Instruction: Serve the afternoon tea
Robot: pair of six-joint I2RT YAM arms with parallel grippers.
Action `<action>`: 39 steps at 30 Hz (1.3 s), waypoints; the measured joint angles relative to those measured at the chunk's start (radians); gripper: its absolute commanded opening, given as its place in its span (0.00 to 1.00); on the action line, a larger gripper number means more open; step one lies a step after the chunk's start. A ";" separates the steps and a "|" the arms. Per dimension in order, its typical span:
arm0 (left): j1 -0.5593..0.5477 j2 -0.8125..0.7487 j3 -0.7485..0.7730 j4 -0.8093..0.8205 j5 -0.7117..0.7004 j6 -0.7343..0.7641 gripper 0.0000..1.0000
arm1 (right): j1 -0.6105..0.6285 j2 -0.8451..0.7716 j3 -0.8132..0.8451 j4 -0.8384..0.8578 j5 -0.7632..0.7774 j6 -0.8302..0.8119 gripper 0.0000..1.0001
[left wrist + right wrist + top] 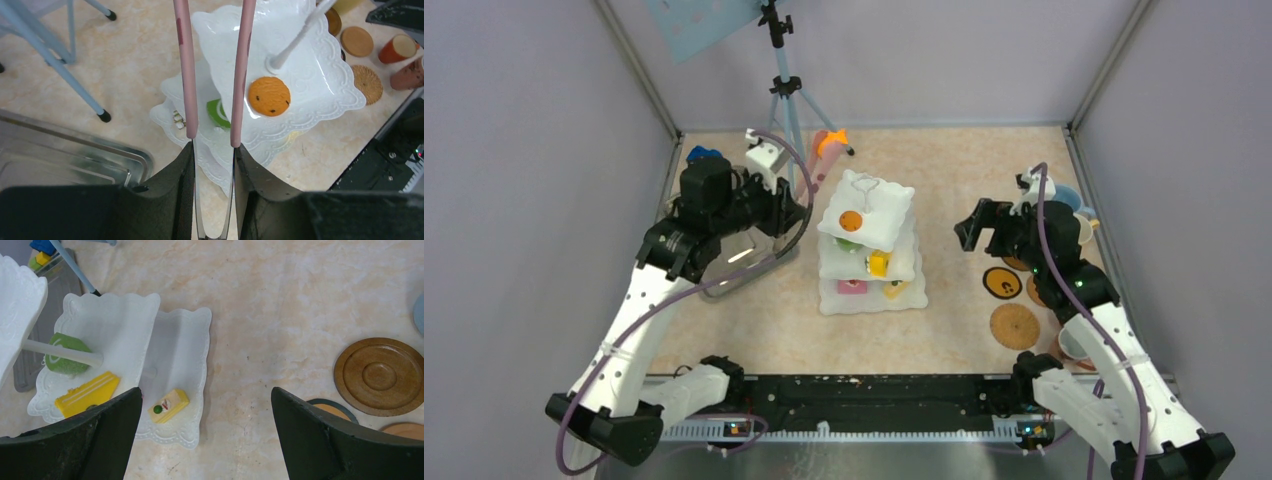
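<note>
My left gripper is clamped on what look like pink tongs near the white stand mid-surface, right gripper spread wide near the coasters, so I'd swing in slowly, keeping tips off the centre post.

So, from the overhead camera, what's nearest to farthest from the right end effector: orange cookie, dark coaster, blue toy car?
1. The dark coaster, just on the near side of the right end effector.
2. The orange cookie, on the white stand, top tier, mid-table.
3. The blue toy car, far-left back corner.
</note>
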 measured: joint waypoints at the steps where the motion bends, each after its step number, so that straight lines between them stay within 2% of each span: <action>1: -0.017 0.006 -0.005 -0.003 0.005 0.007 0.28 | 0.000 -0.001 0.001 -0.006 0.000 0.000 0.99; 8: -0.062 0.028 -0.060 -0.021 0.053 0.020 0.31 | 0.000 -0.011 0.001 -0.025 0.006 0.008 0.99; 16: -0.074 0.061 -0.063 -0.046 0.061 0.017 0.40 | 0.000 -0.019 0.001 -0.032 0.008 0.008 0.99; 23: -0.087 0.070 -0.064 -0.064 0.075 0.017 0.53 | 0.000 -0.019 0.001 -0.032 0.009 0.008 0.99; 33: -0.090 0.070 -0.060 -0.066 0.051 0.017 0.53 | 0.000 -0.020 0.001 -0.032 0.010 0.008 0.99; 39: -0.091 0.013 -0.051 -0.064 -0.059 0.008 0.53 | 0.000 -0.033 0.001 -0.031 0.010 0.008 0.99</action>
